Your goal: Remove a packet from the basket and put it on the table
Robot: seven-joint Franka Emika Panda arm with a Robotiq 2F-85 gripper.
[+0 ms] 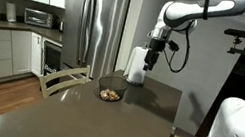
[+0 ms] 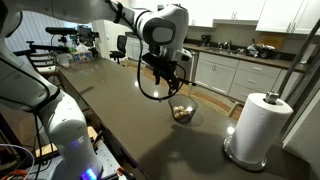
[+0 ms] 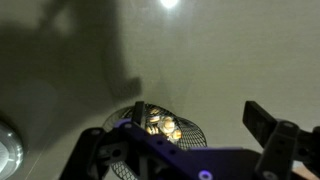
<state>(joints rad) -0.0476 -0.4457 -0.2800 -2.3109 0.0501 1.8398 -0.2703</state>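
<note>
A small dark wire basket [image 1: 110, 88] stands on the dark table [image 1: 73, 121], seen in both exterior views [image 2: 183, 106]. Several tan-orange packets [image 1: 109, 95] lie in it, also showing in an exterior view [image 2: 181, 113] and the wrist view [image 3: 160, 125]. My gripper [image 1: 151, 61] [image 2: 168, 76] hangs open and empty well above the table, up and to one side of the basket. In the wrist view the basket [image 3: 190, 133] lies by one finger, and the open jaws [image 3: 200, 125] span bare table beside it.
A white paper-towel roll [image 2: 258, 125] stands on the table near the basket, behind the gripper in an exterior view [image 1: 139, 67]. A chair back [image 1: 63, 78] meets the table edge. A fridge and kitchen counter lie beyond.
</note>
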